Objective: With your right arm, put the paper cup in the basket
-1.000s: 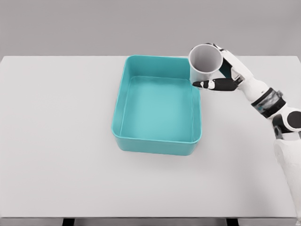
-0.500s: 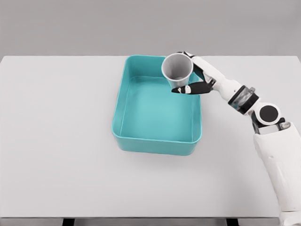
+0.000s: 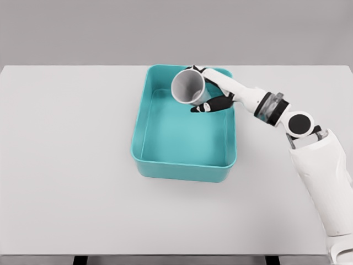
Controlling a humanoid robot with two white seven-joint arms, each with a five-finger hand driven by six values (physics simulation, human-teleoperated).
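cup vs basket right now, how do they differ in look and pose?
The paper cup is round and grey-white; the basket is rectangular and teal. The cup is tilted with its mouth toward the camera, gripped in the right hand; the basket sits flat on the table. The cup is far smaller and is over the basket's far side, near the middle. Both are open-topped and empty.

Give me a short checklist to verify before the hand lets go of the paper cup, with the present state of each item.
1. Right hand grips the paper cup: ok.
2. Cup is over the basket, inside its rim: ok.
3. Cup upright: not ok, its mouth tilts toward the left.
4. Basket floor below is free of other things: ok.
5. Cup low enough to release gently: cannot tell from this one view.
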